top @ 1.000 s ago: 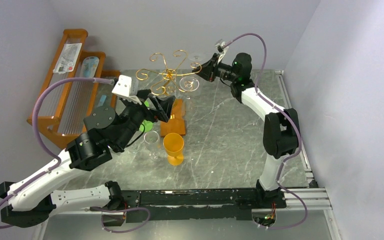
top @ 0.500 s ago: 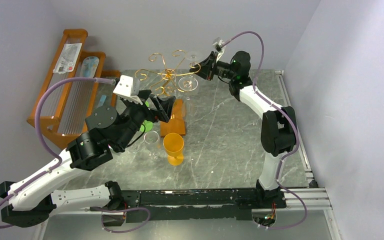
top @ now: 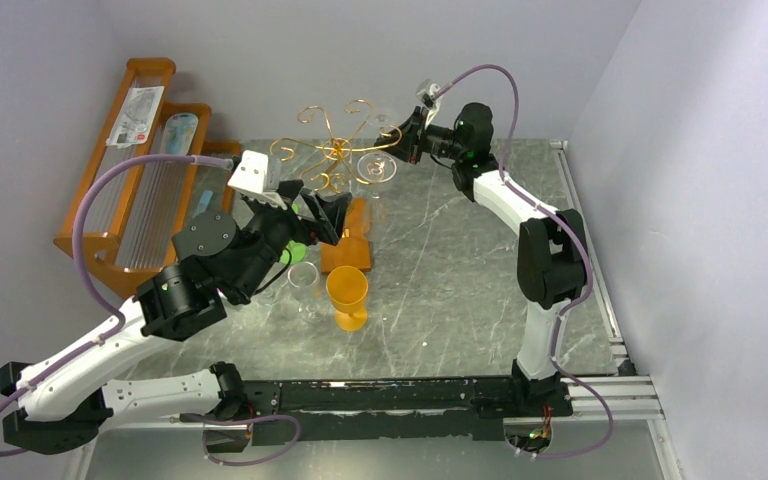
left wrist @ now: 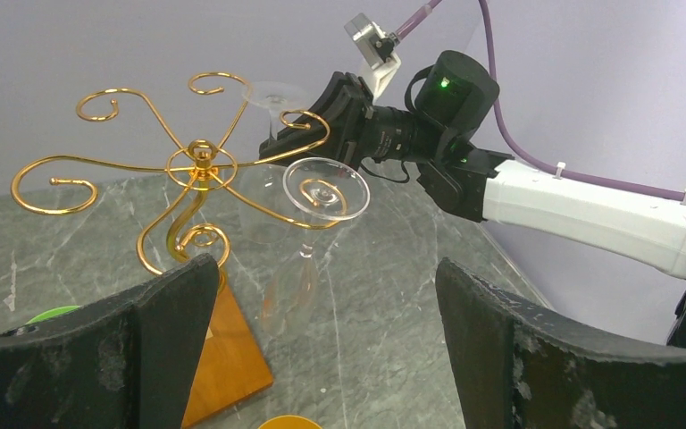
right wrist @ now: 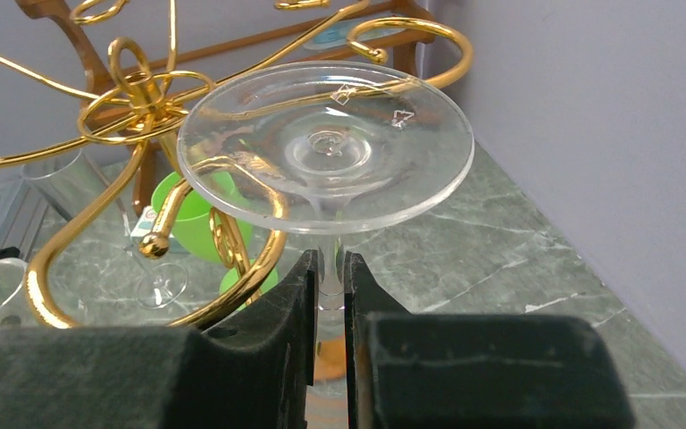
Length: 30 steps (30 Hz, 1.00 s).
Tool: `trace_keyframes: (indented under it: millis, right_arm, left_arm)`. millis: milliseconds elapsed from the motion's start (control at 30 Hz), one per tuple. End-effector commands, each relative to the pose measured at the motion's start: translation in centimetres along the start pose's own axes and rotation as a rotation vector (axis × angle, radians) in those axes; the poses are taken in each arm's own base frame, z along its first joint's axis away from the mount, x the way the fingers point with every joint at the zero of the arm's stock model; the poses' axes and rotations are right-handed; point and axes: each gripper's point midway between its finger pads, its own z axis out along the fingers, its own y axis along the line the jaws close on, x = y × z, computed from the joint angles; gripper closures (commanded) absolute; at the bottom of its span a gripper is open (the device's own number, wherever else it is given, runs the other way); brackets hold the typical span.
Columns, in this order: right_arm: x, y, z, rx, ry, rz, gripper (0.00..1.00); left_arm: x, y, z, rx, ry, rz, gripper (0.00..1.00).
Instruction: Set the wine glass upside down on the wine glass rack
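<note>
The gold wire wine glass rack (top: 335,150) stands on its orange-brown base (top: 348,240) at the back middle; it also shows in the left wrist view (left wrist: 198,161) and the right wrist view (right wrist: 143,98). My right gripper (top: 403,135) is shut on the stem of a clear wine glass (right wrist: 326,147), held upside down with its foot up, at the rack's right arms (left wrist: 272,92). The foot lies over a gold arm; I cannot tell whether it rests on it. Another clear glass (left wrist: 326,192) hangs upside down from a spiral arm. My left gripper (top: 315,212) is open and empty, in front of the rack (left wrist: 326,268).
An orange goblet (top: 347,295) and an upright clear glass (top: 303,280) stand on the table near the left gripper. A green cup (top: 295,250) sits behind them. A stepped brown wooden shelf (top: 145,160) stands at the back left. Walls close in at the back and the right.
My right gripper has moved only slightly left with the wine glass, its foot still over the rack's right arms. The left arm has hardly moved.
</note>
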Motion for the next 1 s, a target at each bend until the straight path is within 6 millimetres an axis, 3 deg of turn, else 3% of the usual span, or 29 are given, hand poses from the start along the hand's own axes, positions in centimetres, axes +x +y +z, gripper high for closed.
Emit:
trace_keyframes:
  millis: [0,367,733,967]
  right_arm:
    - [-1.7,1.9,0.2,-0.078,-0.048,-0.108,1.0]
    - [-0.4,2.2,1.0,-0.097,0.022,-0.112,1.0]
    - [-0.4,2.8,0.8,-0.095,0.02,-0.115,1.0]
    - [-0.2,4.5,0.3,-0.161,0.028,-0.112,1.0]
  left_arm:
    - [-0.4,0.4,-0.1,-0.023,-0.001,0.005,0.05]
    - [0.1,0.4,0.1,-0.025,0.008,0.016,0.05]
    - [0.5,0.4,0.2,-0.027,0.019,0.027,0.05]
    - [0.6,0.1,0.4,-0.02,0.022,0.029,0.05]
